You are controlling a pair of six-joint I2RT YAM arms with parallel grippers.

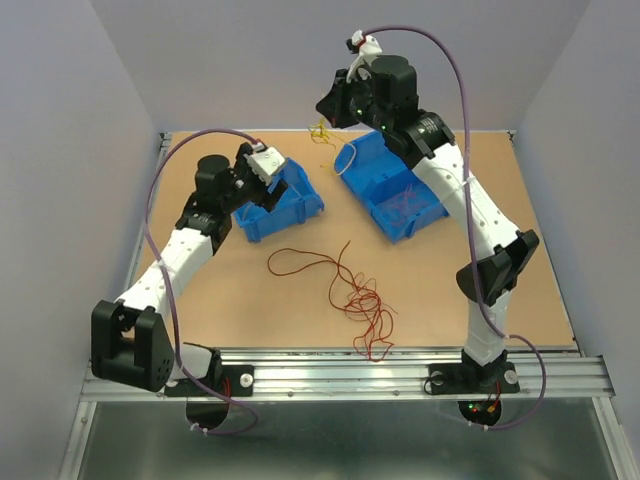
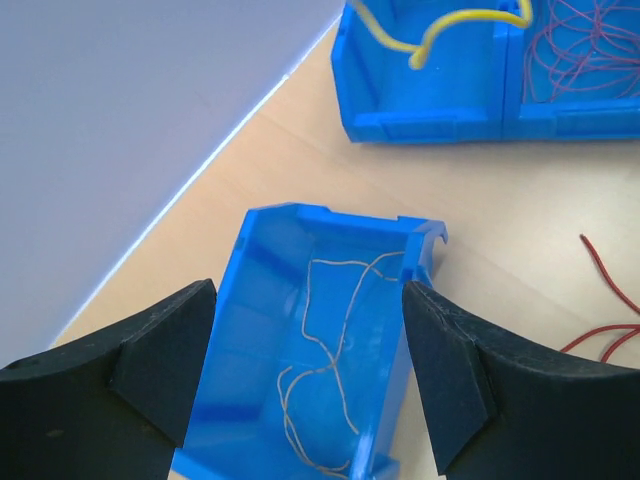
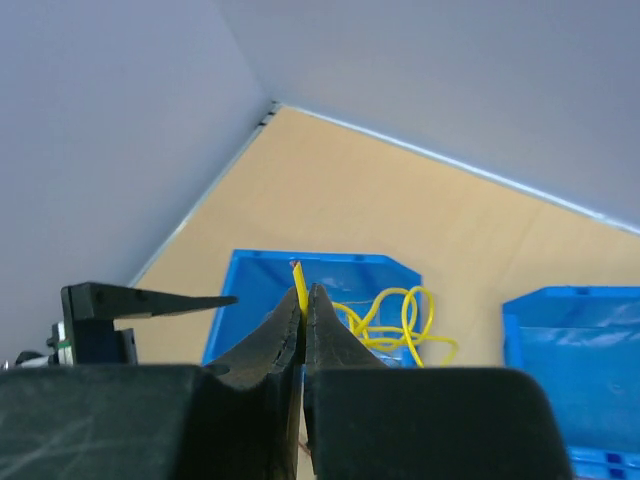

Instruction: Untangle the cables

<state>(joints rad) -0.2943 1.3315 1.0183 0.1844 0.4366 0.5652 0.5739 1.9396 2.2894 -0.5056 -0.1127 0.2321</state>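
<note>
Sorting is partly done: red cables [image 1: 404, 205] lie in the divided blue bin [image 1: 372, 168], and a pale cable [image 2: 320, 368] lies in the small blue bin [image 1: 295, 205] left of it, where the left claw [image 2: 307, 320] hangs released. Above the divided blue bin, the right claw [image 3: 303, 300] is clenched on the yellow cable [image 3: 408, 305]. Nearer than that bin, a red tangle [image 1: 362, 310] waits on the tan surface [image 1: 553, 278], between plain grey walls [image 1: 100, 100].
</note>
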